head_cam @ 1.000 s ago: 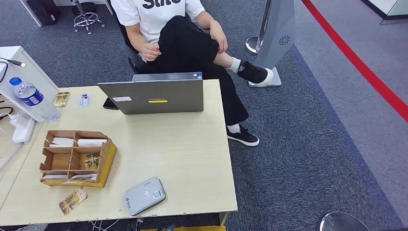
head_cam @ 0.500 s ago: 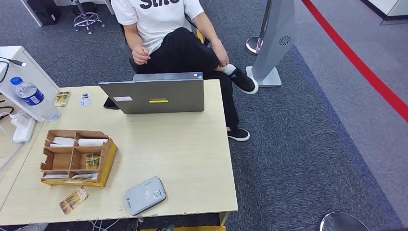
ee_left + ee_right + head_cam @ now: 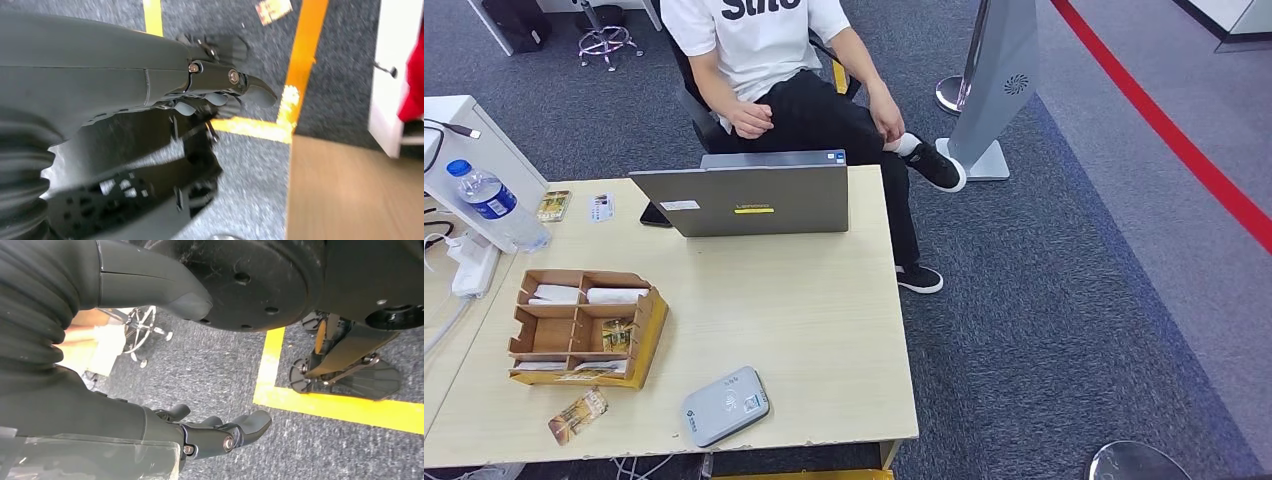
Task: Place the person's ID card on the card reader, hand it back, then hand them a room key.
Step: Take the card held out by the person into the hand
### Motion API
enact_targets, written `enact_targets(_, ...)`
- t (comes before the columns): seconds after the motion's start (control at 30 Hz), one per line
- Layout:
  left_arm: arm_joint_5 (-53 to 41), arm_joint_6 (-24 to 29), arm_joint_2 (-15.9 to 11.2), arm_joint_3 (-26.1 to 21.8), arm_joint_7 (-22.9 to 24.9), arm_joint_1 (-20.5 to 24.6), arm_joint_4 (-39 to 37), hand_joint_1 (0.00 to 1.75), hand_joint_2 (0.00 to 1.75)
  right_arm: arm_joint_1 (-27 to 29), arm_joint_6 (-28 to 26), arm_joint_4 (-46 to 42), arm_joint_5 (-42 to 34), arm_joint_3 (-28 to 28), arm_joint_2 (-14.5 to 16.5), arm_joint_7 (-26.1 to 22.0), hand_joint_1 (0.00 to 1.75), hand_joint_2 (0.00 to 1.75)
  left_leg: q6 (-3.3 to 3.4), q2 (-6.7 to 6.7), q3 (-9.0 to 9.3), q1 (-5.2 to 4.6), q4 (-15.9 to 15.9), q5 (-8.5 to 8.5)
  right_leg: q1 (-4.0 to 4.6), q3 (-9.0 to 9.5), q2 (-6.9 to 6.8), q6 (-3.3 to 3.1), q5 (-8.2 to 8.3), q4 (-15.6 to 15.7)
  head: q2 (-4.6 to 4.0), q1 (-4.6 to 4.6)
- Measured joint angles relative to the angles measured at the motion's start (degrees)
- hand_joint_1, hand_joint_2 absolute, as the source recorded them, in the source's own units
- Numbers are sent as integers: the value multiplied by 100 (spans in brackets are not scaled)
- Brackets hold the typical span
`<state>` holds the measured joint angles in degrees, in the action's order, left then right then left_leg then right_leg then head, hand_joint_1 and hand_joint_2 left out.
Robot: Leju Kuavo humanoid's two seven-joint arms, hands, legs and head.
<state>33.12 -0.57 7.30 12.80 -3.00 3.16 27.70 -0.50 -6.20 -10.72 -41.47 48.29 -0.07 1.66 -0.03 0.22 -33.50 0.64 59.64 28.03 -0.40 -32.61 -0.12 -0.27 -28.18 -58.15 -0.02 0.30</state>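
A grey card reader [image 3: 724, 405] lies near the front edge of the wooden table [image 3: 814, 320]. Left of it stands a cardboard organizer [image 3: 646, 335] with white cards [image 3: 584, 295] and a patterned card [image 3: 614, 335] in its compartments. Another patterned card [image 3: 576, 416] lies loose in front of it. A person in a white shirt [image 3: 759, 45] sits behind the laptop, one hand [image 3: 750, 120] resting on a thigh. My left hand [image 3: 220, 90] hangs beside my body over the carpet, fingers loose and holding nothing. My right hand [image 3: 220, 432] hangs likewise, fingers apart and empty.
A closed-angle grey laptop [image 3: 742, 200] stands at the table's far edge, a phone [image 3: 652, 215] beside it. A water bottle [image 3: 494, 205] and two small cards [image 3: 574, 206] sit at the far left. A grey sign stand [image 3: 994, 80] is on the carpet to the right.
The person has kept a leg crossed, drawn the raised foot back from the sign stand, and shifted the hand on the lap. Nothing on the table has moved.
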Motion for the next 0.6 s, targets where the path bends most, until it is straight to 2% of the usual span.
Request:
enact_targets(0.47, -1429, 28, -312, -439, 116, -522, -108, 0, 175, 367, 258, -443, 1801, -1942, 1, -71, 0, 175, 0, 0, 0, 0, -2, 0, 0, 1, 0, 2, -2, 0, 1, 1)
enact_targets(0.57, -1732, 39, -383, -526, 154, -626, -133, 0, 175, 444, 314, -540, 2182, -2359, 1, -80, 0, 44, -1, 0, 0, 0, -2, 1, 0, 1, 0, 2, -3, 0, 1, 1)
enact_targets(0.6, -1835, 42, -407, -557, 161, -664, -142, 44, 175, 471, 335, -574, 2312, -2501, 1, -83, 38, 0, -1, 0, 0, 0, -3, 1, 0, 1, 0, 2, -3, 0, 0, 0)
